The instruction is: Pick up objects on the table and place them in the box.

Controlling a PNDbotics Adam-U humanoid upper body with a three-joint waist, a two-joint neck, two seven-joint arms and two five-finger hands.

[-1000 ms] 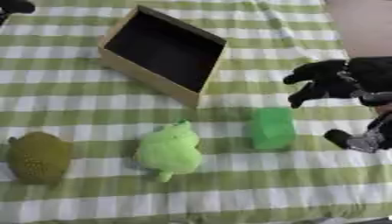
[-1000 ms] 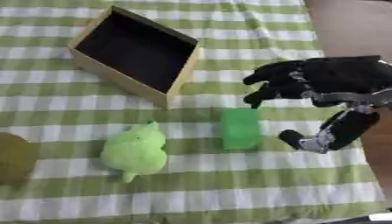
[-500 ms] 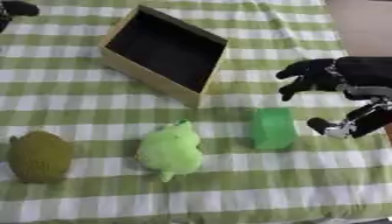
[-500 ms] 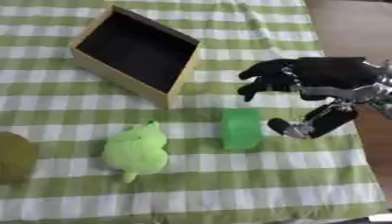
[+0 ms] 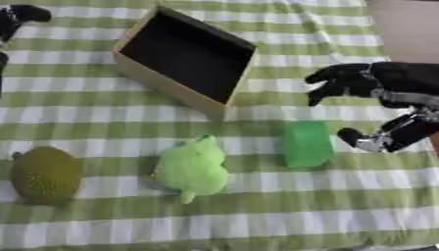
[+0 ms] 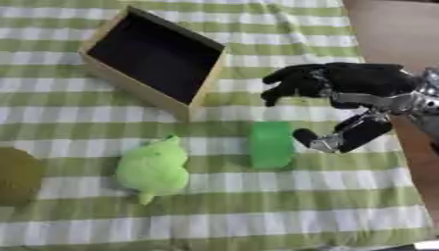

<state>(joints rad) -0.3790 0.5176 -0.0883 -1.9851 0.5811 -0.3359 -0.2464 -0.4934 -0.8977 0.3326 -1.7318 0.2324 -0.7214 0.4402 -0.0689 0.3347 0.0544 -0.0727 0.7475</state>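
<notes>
A green block point(image 6: 273, 144) lies on the checked cloth right of centre. My right hand point(image 6: 343, 88) hovers just right of and above it, fingers spread and curved over its far end, thumb point(image 6: 339, 137) low beside its right side, holding nothing. A light green plush toy point(image 5: 192, 167) lies left of the block. An olive, bumpy round object point(image 5: 46, 174) sits at the far left. The wooden box point(image 5: 137, 74) with a dark inside stands at upper left, empty. My left hand point(image 5: 19, 18) shows at the top left corner.
The green-and-white checked cloth point(image 5: 257, 215) covers the table. Bare brown surface point(image 6: 386, 29) shows beyond the cloth's right edge at the upper right.
My right hand has moved left, closing in on the green block; its thumb now sits close beside the block's right side. The objects have not moved.
</notes>
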